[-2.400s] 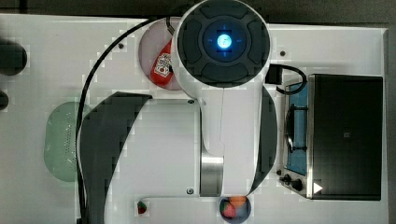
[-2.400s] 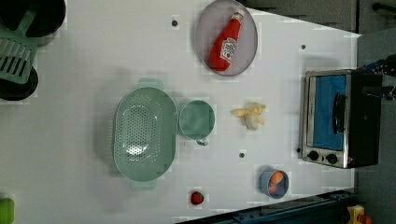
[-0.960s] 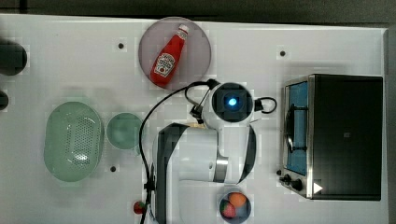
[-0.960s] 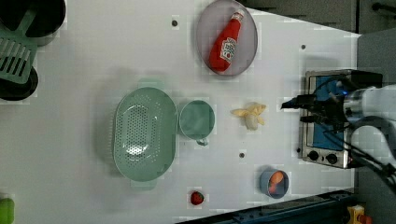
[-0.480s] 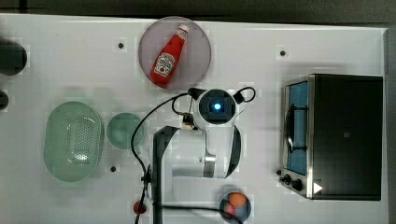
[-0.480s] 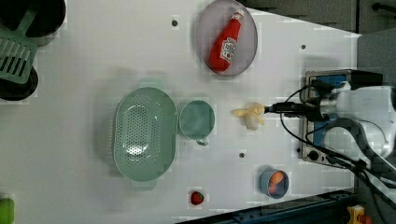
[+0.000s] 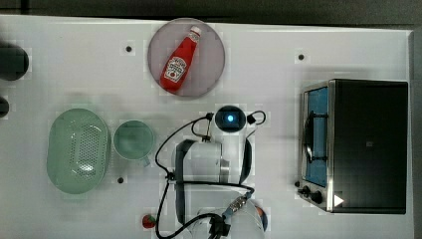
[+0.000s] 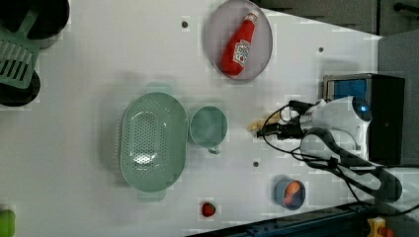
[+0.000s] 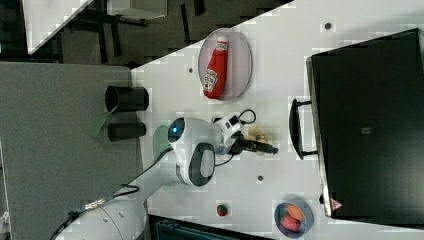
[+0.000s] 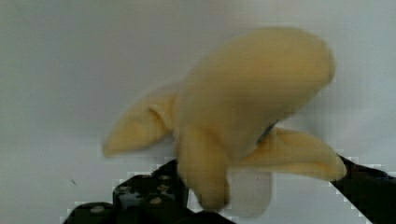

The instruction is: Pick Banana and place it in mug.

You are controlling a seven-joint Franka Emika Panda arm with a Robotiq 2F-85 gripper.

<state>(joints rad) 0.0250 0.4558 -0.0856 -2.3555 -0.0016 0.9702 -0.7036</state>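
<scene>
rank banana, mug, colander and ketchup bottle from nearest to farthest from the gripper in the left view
From the gripper in the left view:
1. Banana, right at the fingertips.
2. Mug, further toward the left view's left.
3. Ketchup bottle, up on its plate near the left view's top.
4. Colander, beyond the mug on the left view's left.

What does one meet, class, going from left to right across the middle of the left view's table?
Colander → mug → banana → end effector → toaster oven.
</scene>
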